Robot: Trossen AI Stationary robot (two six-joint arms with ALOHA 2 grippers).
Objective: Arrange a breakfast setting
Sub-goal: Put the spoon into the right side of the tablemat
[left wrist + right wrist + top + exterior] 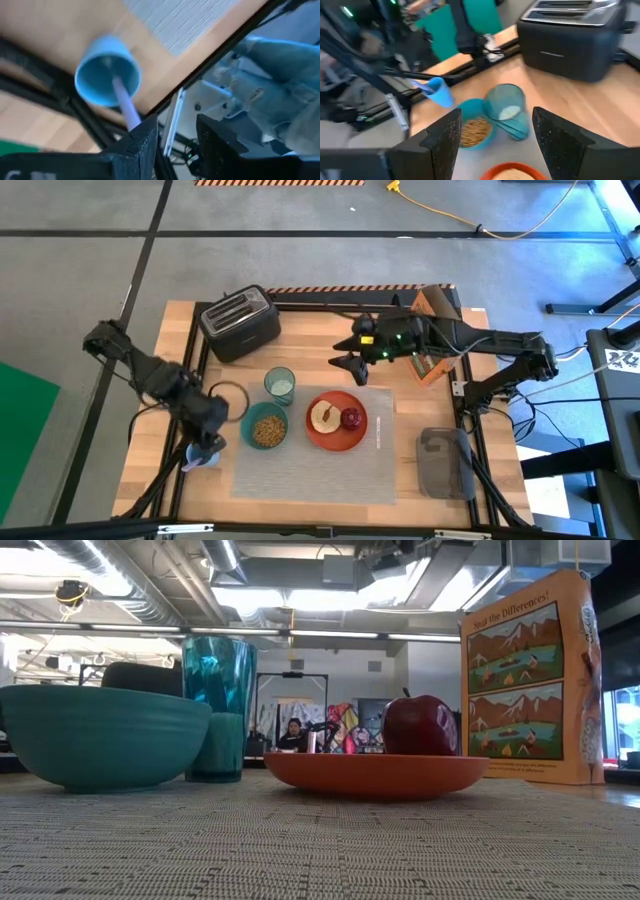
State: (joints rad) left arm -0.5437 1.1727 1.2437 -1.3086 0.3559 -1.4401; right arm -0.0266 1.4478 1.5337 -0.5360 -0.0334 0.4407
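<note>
From above, one grey placemat (320, 455) lies in the lower middle, holding one teal bowl (266, 427), one green glass (280, 385) and one orange plate (336, 422) with one toast slice (323, 415) and one red apple (351, 418). One pale utensil (379, 430) stands in the blue cup at the lower left. The setting looks almost done. The left gripper (204, 442) hangs at the lower left over a blue cup (198, 459). The right gripper (350, 352), in the upper middle, holds nothing, fingers apart. Low down, the cereal box (528, 680) stands at the right. The left wrist shows fingers (137, 145) apart beside the blue cup. The right wrist shows one toaster (572, 37) at the upper right.

A grey mat (310, 455), a teal bowl (266, 426), an orange-red plate (336, 422), a red apple (351, 418) — and a black toaster (240, 323) on the wooden desk (180, 340).
</note>
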